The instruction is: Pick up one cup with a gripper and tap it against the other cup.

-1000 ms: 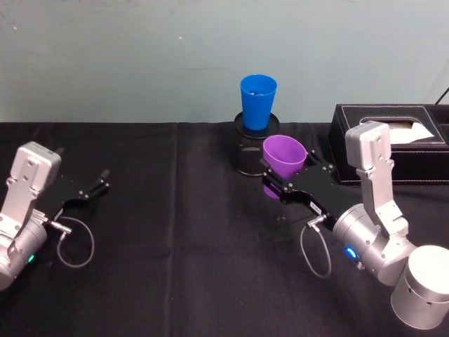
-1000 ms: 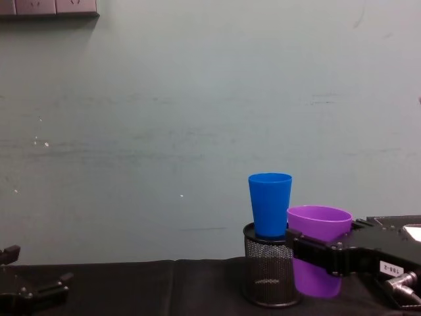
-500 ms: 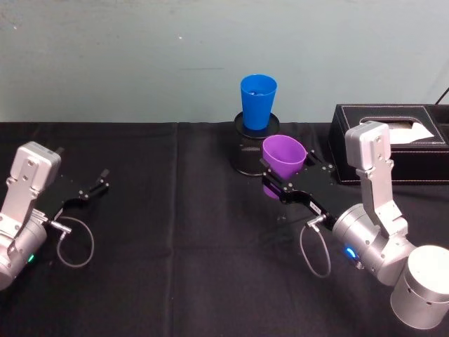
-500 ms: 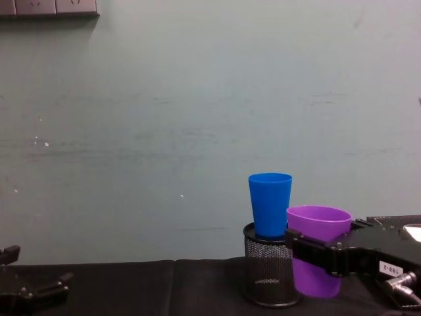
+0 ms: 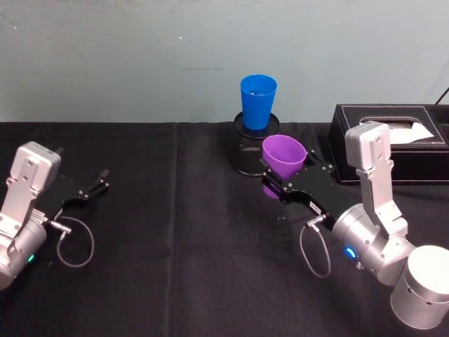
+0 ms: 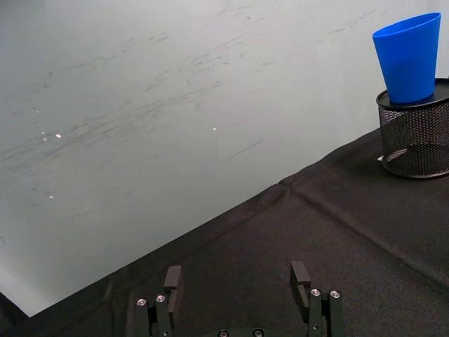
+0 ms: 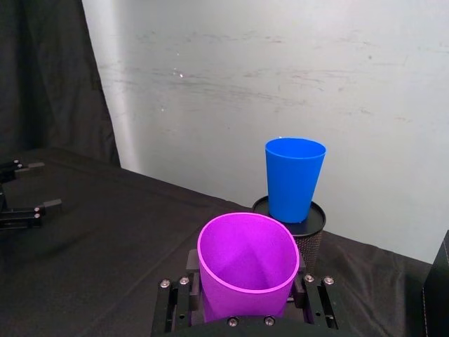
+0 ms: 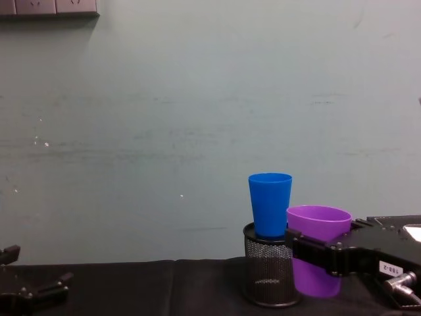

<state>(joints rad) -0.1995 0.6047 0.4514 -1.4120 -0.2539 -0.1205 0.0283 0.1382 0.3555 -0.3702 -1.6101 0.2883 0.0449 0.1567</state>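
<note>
Purple cup (image 5: 283,156): thin smooth plastic, judged light, slightly flexible and slippery, so moderate pressure at mid-wall is advised. It is pinched upright by the right gripper (image 5: 268,180), seemingly just clear of the surface (image 5: 175,232), near the blue cup (image 5: 257,102), which is standing on an upturned mesh holder (image 5: 245,158). The left gripper (image 6: 238,281) is parked with fingers spread, well apart.

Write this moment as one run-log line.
right claw: shut on purple cup, beside blue cup on upturned mesh holder | left claw: open | contact: cannot tell
</note>
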